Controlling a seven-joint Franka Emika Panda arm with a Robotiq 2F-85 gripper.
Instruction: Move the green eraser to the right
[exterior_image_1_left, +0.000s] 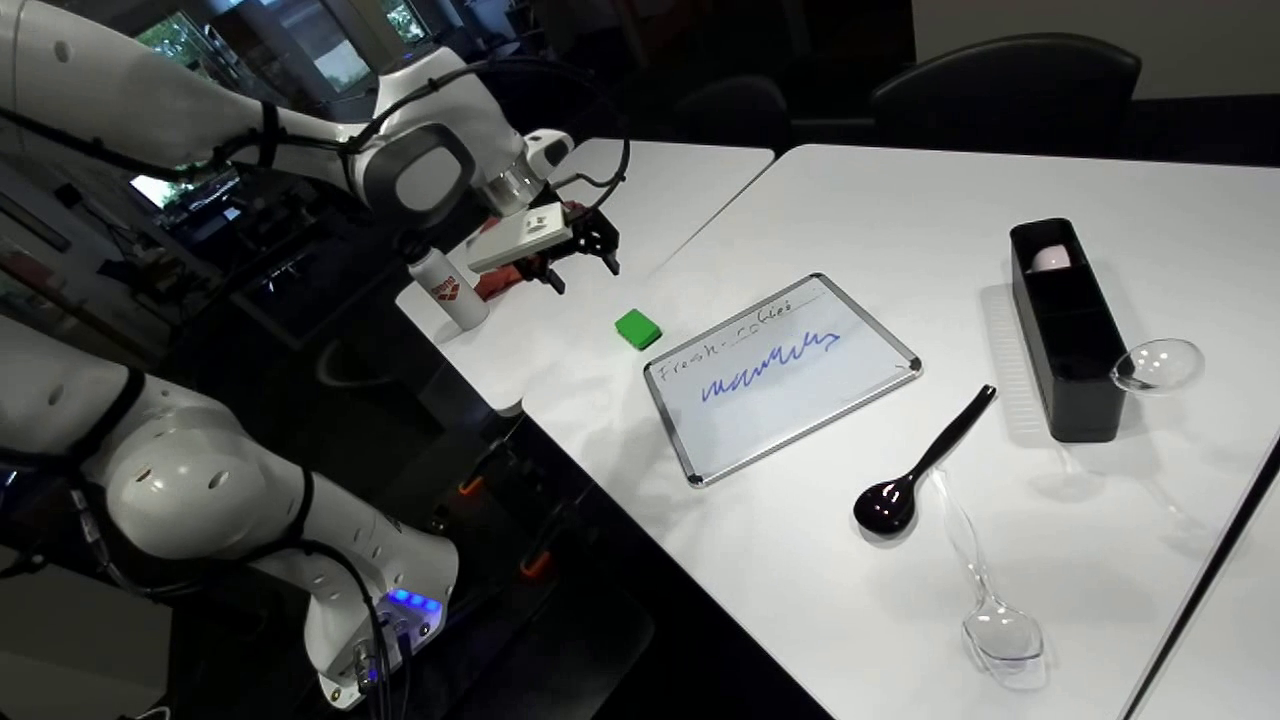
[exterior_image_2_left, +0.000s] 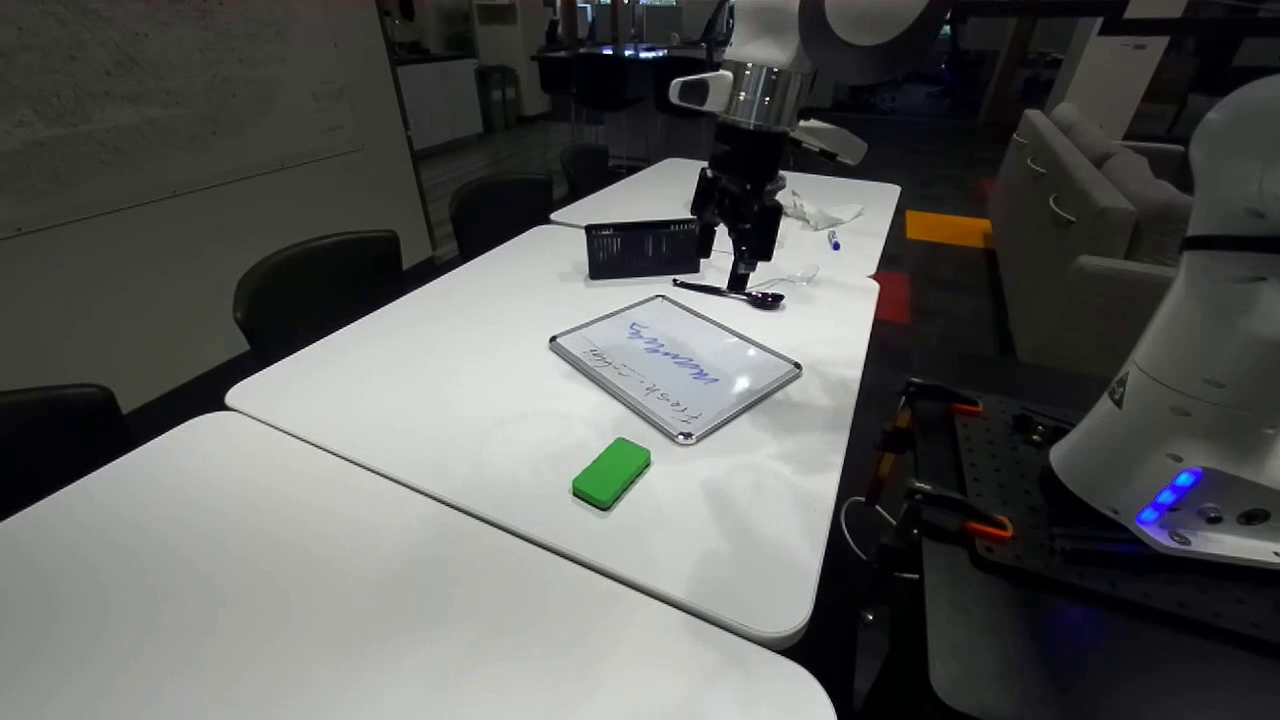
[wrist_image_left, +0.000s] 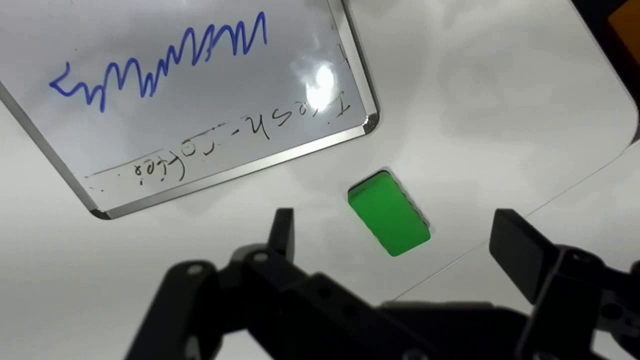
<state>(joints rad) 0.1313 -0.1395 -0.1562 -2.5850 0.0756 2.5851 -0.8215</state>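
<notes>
Wrist view: gripper (wrist_image_left: 393, 216) spread wide apart; green eraser (wrist_image_left: 390, 216) on white table (wrist_image_left: 480, 110), just beside whiteboard (wrist_image_left: 190, 105), not touching. Both exterior views: gripper raised, clear of eraser. Red heap (exterior_image_1_left: 497, 284) partly hidden behind gripper, perhaps cloth.

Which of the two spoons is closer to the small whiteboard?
The opaque black spoon. In an exterior view it lies beside the small whiteboard, not touching; the see-through spoon lies beyond it, farther off.
</notes>
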